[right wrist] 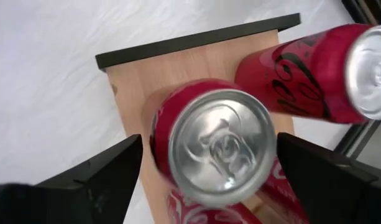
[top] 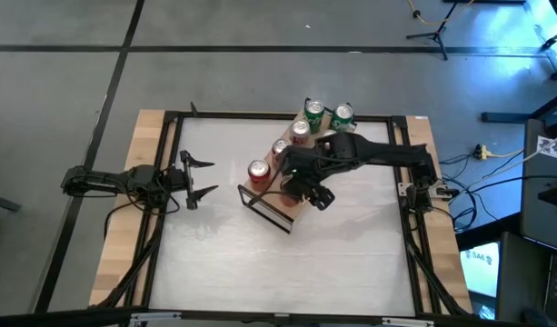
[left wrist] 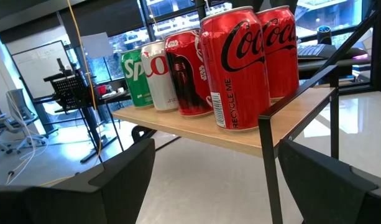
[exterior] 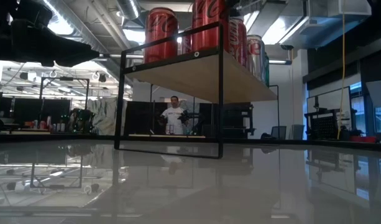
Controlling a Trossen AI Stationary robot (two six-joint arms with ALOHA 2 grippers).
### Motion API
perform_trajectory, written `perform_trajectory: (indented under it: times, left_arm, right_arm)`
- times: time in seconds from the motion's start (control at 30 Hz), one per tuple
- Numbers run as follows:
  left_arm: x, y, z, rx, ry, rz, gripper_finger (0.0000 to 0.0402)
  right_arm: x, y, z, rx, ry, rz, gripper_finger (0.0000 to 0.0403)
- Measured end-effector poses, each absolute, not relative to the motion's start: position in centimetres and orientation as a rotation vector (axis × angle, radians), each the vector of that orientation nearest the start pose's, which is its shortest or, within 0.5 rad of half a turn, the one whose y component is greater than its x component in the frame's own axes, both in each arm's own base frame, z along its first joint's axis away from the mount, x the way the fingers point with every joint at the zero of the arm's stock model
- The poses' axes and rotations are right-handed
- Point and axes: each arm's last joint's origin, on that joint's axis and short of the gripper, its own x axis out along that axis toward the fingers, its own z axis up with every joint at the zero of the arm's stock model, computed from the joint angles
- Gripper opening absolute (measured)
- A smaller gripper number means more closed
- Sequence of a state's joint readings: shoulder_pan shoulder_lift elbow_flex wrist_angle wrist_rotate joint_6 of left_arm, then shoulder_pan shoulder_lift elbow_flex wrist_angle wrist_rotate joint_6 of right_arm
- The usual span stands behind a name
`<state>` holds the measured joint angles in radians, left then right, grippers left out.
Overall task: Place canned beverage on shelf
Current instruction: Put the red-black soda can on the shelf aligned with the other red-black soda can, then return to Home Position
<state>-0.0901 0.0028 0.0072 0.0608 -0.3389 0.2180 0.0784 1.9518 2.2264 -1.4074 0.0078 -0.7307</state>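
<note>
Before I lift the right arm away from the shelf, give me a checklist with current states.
1. End can upright on the shelf: ok.
2. Right gripper open, one finger on each side of that can: ok.
3. Fingers fully off the can wall: cannot tell.
4. Neighbouring can upright: ok.
5. Left gripper open over the table, apart from the shelf: ok.

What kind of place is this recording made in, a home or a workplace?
Most likely a lab or open workshop, not a home. The low view shows exposed ceiling ducts and workbenches with a person standing behind them. The left wrist view shows a whiteboard and office chairs.
</note>
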Motion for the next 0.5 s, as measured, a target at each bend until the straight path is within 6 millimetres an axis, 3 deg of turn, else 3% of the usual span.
perform_trajectory:
  times: [0.33,0.5]
  left_arm:
    - [9.6,0.1,17.2,0.203,-0.037,0.255,0.033]
    - [9.6,0.1,17.2,0.203,-0.037,0.254,0.033]
  right_arm:
    - [36.1,2.8,41.7,-0.67,1.024,0.44,0.0363]
    - [34.2,2.7,43.1,-0.609,1.025,0.4,0.0363]
